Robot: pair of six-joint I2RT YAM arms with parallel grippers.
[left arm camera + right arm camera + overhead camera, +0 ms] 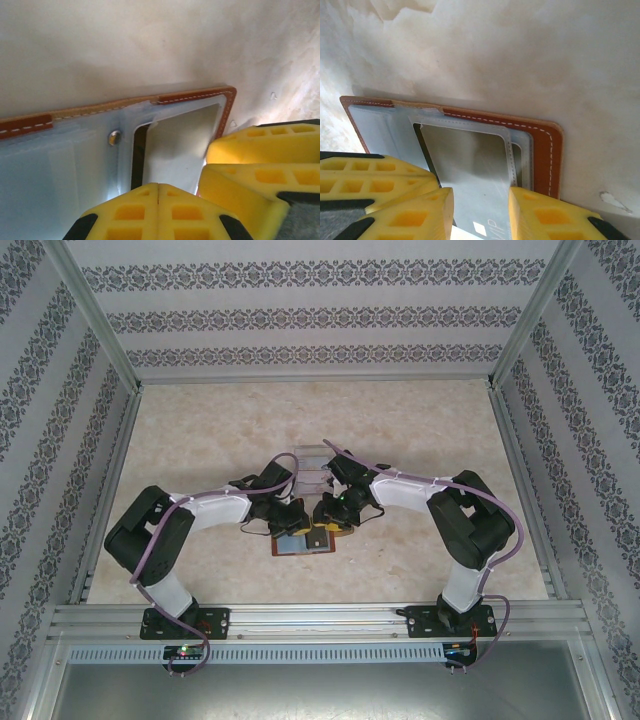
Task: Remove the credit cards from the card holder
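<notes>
The small brown leather folding wallet (pixel 297 543) is lying open, largely covered from above. The left gripper (pixel 158 194) is sitting shut. The right gripper (pixel 480 202) is straddling a black plastic card (pixel 467 162), jaws apart; grip unclear

The card holder (pixel 75 160) lies on the bench (pixel 150 45) under your left claw (pixel 158 186). Its credit card (pixel 470 165) sits pocketed between your right claw (pixel 481 196) fingers, rack (pixel 312 465) beyond.
</notes>
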